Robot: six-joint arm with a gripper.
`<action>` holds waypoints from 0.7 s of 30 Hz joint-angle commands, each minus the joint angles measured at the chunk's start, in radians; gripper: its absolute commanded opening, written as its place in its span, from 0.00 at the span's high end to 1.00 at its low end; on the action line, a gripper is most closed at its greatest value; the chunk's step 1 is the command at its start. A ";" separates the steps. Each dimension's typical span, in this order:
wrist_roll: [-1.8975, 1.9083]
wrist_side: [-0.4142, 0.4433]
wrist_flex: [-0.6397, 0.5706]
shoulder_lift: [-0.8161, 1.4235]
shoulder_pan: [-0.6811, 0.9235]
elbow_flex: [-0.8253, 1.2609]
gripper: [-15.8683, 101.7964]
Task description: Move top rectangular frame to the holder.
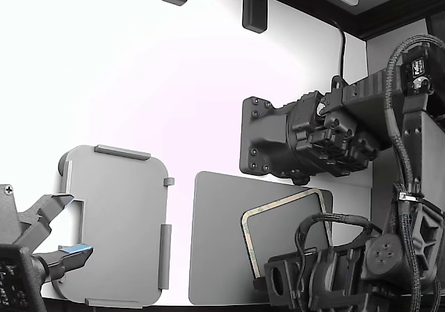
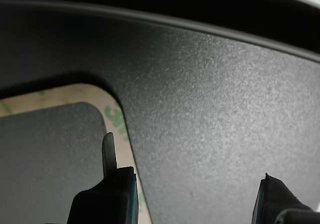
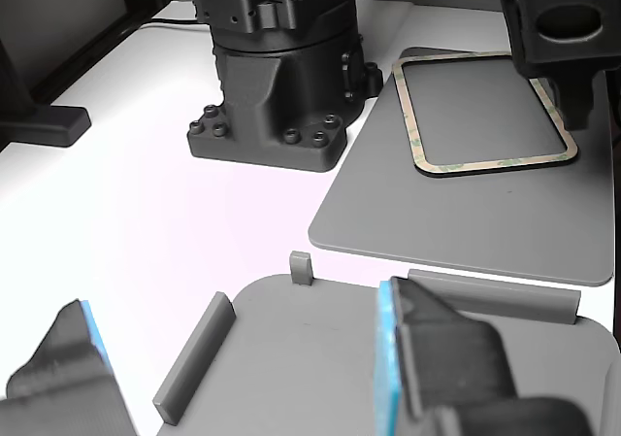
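The top rectangular frame [image 1: 285,201], a thin pale tan-green border, lies flat on the dark grey mat [image 1: 219,256] at the exterior view's right. It also shows in the wrist view [image 2: 60,96] and the other view [image 3: 406,116]. My gripper [image 2: 192,196] is open and low over the frame's corner. One finger [image 2: 112,184] is at the frame's strip, the other is over the mat [image 2: 215,109] outside it. In the other view its fingers [image 3: 585,106] hang at the frame's side edge. The holder [image 1: 118,208], a light grey plate with raised tabs, lies left of the mat, nothing on it.
A second arm's open gripper [image 1: 52,228] with blue pads hovers at the holder's [image 3: 310,358] left edge. A black arm base block [image 1: 278,138] stands behind the mat [image 3: 437,213]. Cables and arm links crowd the exterior view's right. Black feet stand at the table's far side.
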 commanded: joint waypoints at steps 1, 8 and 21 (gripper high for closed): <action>0.002 -0.011 -0.012 0.017 -0.003 0.005 0.04; -0.005 0.011 -0.017 0.003 0.017 0.086 0.14; -0.095 0.052 -0.018 -0.061 0.046 0.083 0.11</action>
